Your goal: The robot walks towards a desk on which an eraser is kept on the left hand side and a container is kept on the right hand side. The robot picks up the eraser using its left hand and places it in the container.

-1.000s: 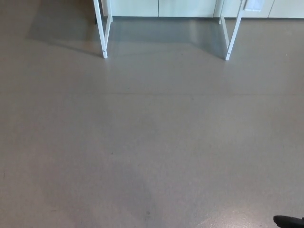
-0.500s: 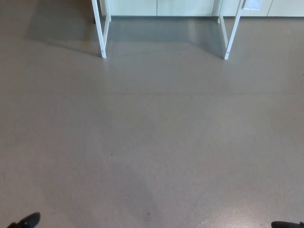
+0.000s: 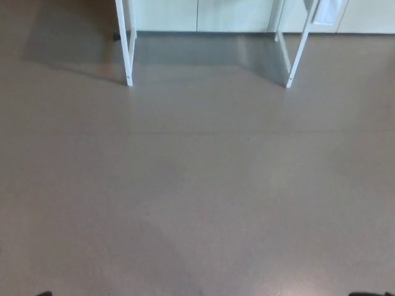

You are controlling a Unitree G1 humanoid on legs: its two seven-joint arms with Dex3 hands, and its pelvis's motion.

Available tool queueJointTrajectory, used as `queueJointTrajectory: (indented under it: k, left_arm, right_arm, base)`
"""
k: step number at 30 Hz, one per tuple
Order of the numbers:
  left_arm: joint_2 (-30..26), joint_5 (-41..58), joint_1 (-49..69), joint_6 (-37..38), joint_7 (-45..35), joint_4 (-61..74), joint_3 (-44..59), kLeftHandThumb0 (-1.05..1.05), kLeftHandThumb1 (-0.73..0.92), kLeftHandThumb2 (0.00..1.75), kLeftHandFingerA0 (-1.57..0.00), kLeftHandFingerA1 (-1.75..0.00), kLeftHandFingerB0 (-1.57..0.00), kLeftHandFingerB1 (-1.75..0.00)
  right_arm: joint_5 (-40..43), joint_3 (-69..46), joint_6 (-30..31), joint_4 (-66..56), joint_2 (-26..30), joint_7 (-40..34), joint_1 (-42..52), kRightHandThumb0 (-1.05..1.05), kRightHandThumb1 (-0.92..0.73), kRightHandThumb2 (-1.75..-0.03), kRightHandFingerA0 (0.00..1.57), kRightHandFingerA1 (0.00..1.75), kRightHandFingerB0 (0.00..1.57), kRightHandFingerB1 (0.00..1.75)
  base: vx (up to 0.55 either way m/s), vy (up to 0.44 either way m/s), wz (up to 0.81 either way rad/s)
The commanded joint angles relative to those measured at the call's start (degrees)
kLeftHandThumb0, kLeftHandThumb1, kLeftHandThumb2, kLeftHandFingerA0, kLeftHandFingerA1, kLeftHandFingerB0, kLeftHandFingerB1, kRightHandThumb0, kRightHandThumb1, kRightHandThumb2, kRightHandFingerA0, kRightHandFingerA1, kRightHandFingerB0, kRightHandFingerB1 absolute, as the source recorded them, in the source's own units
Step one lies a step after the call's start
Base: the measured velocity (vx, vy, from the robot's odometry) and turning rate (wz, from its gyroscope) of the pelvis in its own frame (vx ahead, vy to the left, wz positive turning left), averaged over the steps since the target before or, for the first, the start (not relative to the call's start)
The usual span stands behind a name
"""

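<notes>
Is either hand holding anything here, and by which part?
Cannot be told: only grey floor and white desk legs show; the hands are essentially out of view.

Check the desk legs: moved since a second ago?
No. The desk legs sit lower and slightly left in the picture, but the cabinets behind dropped with them, so the camera moved, not the desk.

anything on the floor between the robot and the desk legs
Nothing visible. The grey floor is bare up to the two white desk legs at the top. The desktop, eraser and container are out of frame, so their surroundings cannot be judged.
</notes>
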State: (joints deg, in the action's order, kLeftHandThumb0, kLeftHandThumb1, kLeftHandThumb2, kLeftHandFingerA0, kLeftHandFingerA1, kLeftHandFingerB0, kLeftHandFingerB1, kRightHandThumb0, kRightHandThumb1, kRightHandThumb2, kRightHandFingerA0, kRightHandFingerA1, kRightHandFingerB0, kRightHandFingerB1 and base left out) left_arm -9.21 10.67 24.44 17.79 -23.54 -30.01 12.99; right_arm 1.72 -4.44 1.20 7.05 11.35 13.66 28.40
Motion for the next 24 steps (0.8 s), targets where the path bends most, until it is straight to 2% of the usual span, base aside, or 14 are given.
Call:
queueJointTrajectory:
  k: [1, 8, 19, 20, 21, 22, 24]
  left_arm:
    - [-0.1, -1.5, 0.7, 2.9, 1.2, 0.5, -0.8, -0.4, 0.54, 0.67, -0.27, -0.36, -0.25, -0.35]
    - [-0.5, -1.9, 0.7, 3.0, 1.6, 0.7, -1.3, -0.39, 0.54, 0.66, -0.27, -0.36, -0.25, -0.35]
    - [-0.3, -1.8, 1.2, 2.8, 1.7, 0.7, -1.4, -0.4, 0.53, 0.67, -0.29, -0.37, -0.28, -0.36]
    - [-0.3, -1.9, 1.0, 3.0, 1.8, 0.2, -1.4, -0.4, 0.53, 0.66, -0.3, -0.37, -0.29, -0.37]
    - [-0.2, -2.0, 1.1, 3.0, 1.9, 0.1, -1.5, -0.33, 0.56, 0.58, -0.34, -0.32, -0.31, -0.31]
    - [-0.2, -2.1, 1.2, 3.0, 2.0, 0.4, -1.6, -0.41, 0.51, 0.68, -0.3, -0.38, -0.3, -0.39]
    - [-0.2, -2.6, 1.6, 3.0, 2.3, 0.7, -1.9, -0.42, 0.51, 0.69, -0.3, -0.38, -0.29, -0.39]
  right_arm:
    - [-0.6, -0.2, -1.9, 0.3, 1.1, -0.1, -0.4, -0.33, -0.46, -0.53, 0.65, 0.55, 0.49, 0.48]
    - [-1.0, 0.1, -1.7, 0.0, 1.2, -0.2, -0.6, -0.34, -0.47, -0.53, 0.67, 0.56, 0.48, 0.49]
    - [-1.4, 0.8, -1.5, -0.4, 1.6, -0.3, -0.4, -0.33, -0.48, -0.53, 0.67, 0.55, 0.48, 0.48]
    - [-1.3, 0.7, -1.7, -0.1, 1.7, -0.2, -0.7, -0.33, -0.48, -0.53, 0.67, 0.56, 0.48, 0.49]
    - [-1.4, 0.7, -1.9, 0.0, 1.7, -0.3, -0.7, -0.33, -0.48, -0.53, 0.68, 0.56, 0.48, 0.49]
    - [-1.4, 0.7, -1.8, -0.1, 1.8, -0.2, -0.7, -0.34, -0.48, -0.53, 0.68, 0.56, 0.47, 0.49]
    - [-1.7, 0.9, -2.0, -0.1, 1.9, -0.4, -0.6, -0.34, -0.48, -0.53, 0.69, 0.56, 0.48, 0.48]
  base:
    - [0.12, 0.149, 0.0]
    - [0.16, 0.025, 0.09]
    - [0.17, -0.166, 0.08]
    - [0.22, -0.027, -0.07]
    - [0.19, 0.015, -0.12]
    - [0.21, 0.049, -0.15]
    - [0.19, 0.098, -0.2]
